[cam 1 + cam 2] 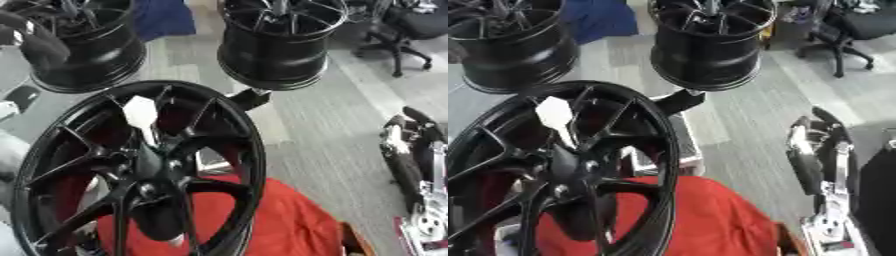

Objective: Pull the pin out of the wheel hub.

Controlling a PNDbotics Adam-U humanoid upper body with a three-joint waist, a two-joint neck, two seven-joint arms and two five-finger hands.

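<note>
**A:** Where's the pin you're after?

**B:** In the big black wheel hub (131, 170) right in front of me. A flat white piece (555, 114) sits among the upper spokes, with a thin shaft running down toward the centre. I take that for the pin, though the view is too soft to be sure. It looks fully seated, so nothing is pulled yet.

**A:** Why is the hub standing like that?

**B:** It's propped on its rim and leaning, with its face turned up toward my head. The red cloth (289, 220) under it probably stops the rim sliding and saves the finish. With the face tilted my way, the white end is exposed and I'd have a straight line to draw it out along its own axis. Two spare wheels (280, 45) stand well behind, out of the way.

**A:** And your hands?

**B:** My right hand (815, 155) is off at the right edge, well apart from the hub. Its fingers point up, relaxed, and grasp nothing. The forearm rises from the lower corner. It would have to swing left across the rim to reach the white end. My left hand shows only at the upper left edge of my left eye's view.
</note>
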